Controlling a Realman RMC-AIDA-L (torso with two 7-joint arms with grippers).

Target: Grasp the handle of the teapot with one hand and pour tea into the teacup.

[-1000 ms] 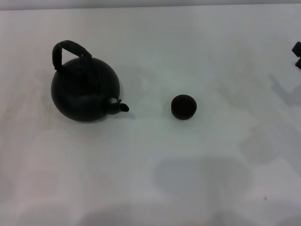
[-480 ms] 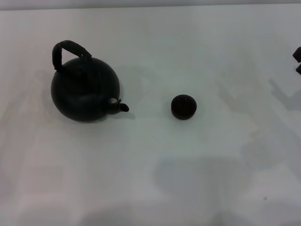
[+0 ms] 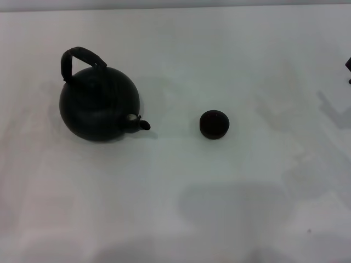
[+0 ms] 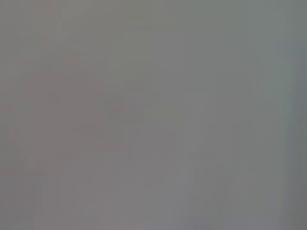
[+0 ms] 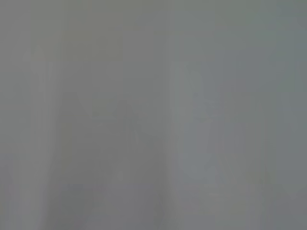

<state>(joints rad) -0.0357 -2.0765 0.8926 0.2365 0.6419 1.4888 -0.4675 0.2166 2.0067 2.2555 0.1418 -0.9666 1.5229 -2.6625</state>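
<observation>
Only a dark sliver of our right gripper (image 3: 349,68) remains at the right edge, retreating; its grip we cannot tell. Large round black teapot (image 3: 100,103) sits left, tiny black teacup (image 3: 214,124) just right, handle (image 3: 81,56) ungrasped.

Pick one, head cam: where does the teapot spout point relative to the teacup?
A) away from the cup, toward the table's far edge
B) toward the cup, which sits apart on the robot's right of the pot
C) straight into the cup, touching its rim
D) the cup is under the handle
B: the teapot spout aims toward the teacup, with bare table between them.
</observation>
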